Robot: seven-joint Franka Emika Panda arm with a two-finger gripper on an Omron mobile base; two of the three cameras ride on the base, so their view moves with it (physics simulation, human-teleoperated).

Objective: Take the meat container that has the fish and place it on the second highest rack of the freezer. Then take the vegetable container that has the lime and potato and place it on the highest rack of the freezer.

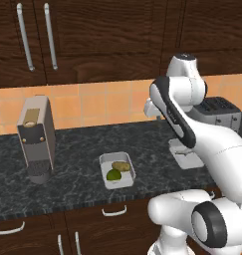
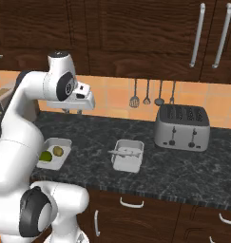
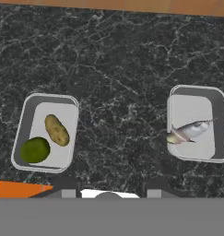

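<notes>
the meat container (image 2: 128, 155) sits on the dark marble bench (image 2: 183, 166), left of the toaster (image 2: 182, 127), with the fish (image 2: 126, 152) lying in it. the vegetable container (image 2: 54, 153) rests well apart to its left – lime (image 2: 45, 156) nearer, potato (image 2: 58, 151) farther. the fingers (image 2: 72, 111) hang high above the bench, holding nothing; i cannot tell how far they are spread.

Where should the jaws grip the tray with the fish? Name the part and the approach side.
Probably one long side wall of the meat container, from straight above. The tray is shallow and lies flat on the counter, so its thin upright rim suits a pinch. The fish reaches over the left wall, leaving the right rim clear.
</notes>
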